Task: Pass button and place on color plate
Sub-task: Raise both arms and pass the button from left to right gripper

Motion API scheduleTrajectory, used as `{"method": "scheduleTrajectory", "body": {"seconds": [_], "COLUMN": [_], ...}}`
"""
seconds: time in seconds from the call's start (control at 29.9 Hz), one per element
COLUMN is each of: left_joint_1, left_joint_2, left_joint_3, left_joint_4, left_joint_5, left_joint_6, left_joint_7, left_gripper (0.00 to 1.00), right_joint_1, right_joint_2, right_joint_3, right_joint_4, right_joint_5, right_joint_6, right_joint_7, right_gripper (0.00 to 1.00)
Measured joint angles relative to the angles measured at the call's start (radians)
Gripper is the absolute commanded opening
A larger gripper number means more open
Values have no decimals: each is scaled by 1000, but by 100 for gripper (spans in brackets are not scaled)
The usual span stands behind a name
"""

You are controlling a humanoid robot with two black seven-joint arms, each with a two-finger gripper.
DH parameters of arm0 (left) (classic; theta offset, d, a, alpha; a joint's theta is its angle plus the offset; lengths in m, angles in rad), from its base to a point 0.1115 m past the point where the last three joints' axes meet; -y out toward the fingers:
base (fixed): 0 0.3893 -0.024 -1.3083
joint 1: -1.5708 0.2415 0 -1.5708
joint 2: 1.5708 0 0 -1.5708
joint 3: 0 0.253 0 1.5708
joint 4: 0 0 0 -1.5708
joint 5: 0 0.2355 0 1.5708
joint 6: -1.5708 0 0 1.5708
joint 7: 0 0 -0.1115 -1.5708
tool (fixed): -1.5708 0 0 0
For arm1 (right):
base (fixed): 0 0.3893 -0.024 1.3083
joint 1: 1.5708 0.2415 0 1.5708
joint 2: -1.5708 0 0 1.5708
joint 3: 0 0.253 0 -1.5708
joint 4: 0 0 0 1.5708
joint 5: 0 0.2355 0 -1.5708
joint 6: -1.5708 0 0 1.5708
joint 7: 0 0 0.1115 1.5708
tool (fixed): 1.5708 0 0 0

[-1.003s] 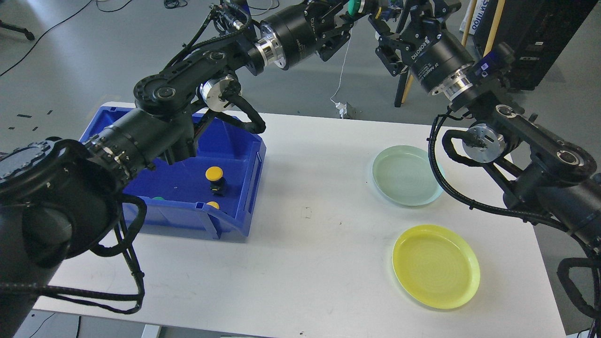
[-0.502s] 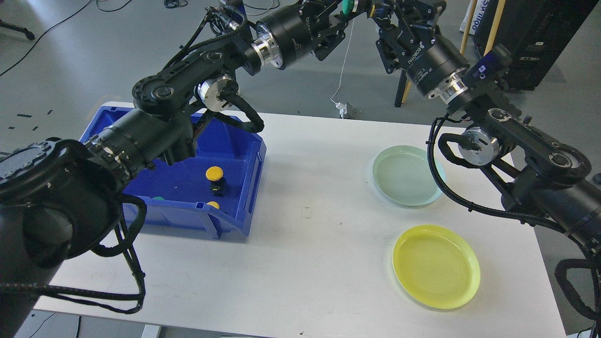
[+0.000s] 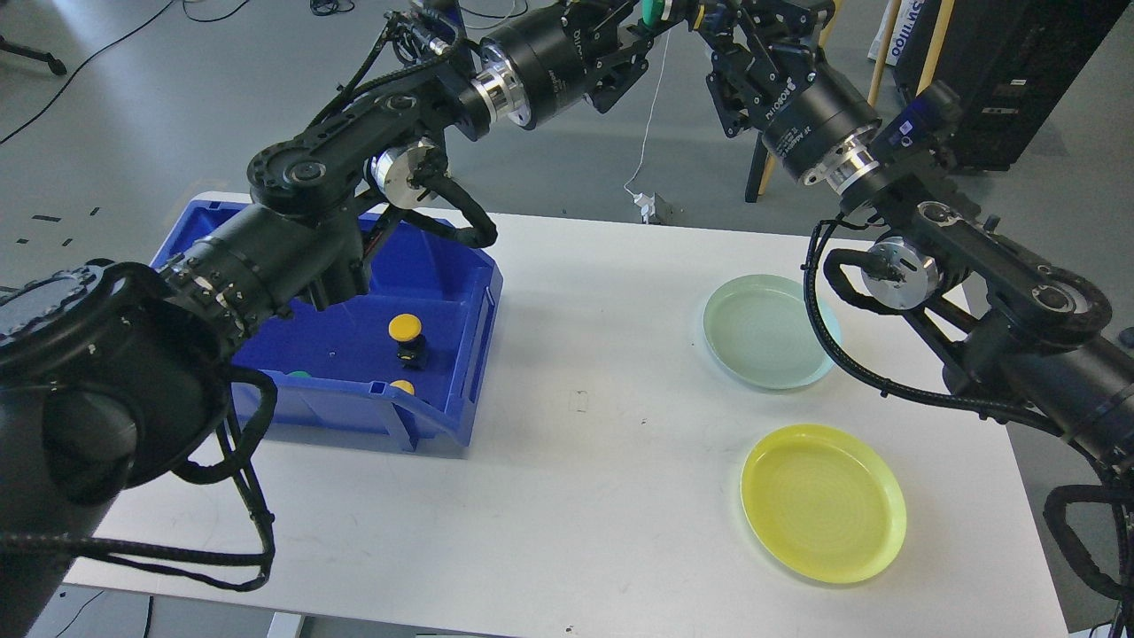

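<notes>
My left gripper (image 3: 649, 18) is raised high at the top edge of the head view and is shut on a green button (image 3: 654, 8), which shows only partly. My right gripper (image 3: 709, 19) is right next to it, also at the top edge; its fingers are cut off and dark, so I cannot tell whether they touch the button. On the table stand a pale green plate (image 3: 764, 330) at the right and a yellow plate (image 3: 822, 501) in front of it; both are empty.
A blue bin (image 3: 478, 310) stands on the left of the white table (image 3: 585, 461), holding a yellow button (image 3: 405, 329) on a black base, another yellow button (image 3: 402, 387) and a green one (image 3: 299, 376). Black equipment and a stand are behind the table.
Both grippers shifted slightly left. The right gripper closed in on the green button held by the left one.
</notes>
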Motion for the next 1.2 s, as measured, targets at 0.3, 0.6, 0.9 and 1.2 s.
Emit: {"method": "scheduleTrajectory", "body": {"seconds": [0.3,0.6,0.9,1.2], "left_joint_1": [4,0,-7,-7], "left_joint_2": [0,-1,8,52], "left_joint_3": [10,13,13,13], "left_joint_4": [2,0,0,-5], "left_joint_5": [13,17,22,96], "left_joint_6": [1,1,0,0], "left_joint_7": [28,27,21,15], "left_gripper": [89,91,91,91], "right_joint_1": [6,12,32,50], "right_joint_2": [-2,-15,-17,-19], "right_joint_3": [0,-16,-70,-85], "right_joint_4": [0,-3,-10,-23], "right_joint_5": [0,1,0,-1], "right_joint_6": [6,7,6,7], "right_joint_7": [0,-5,-10,-12], "right_gripper": [13,13,13,13]}}
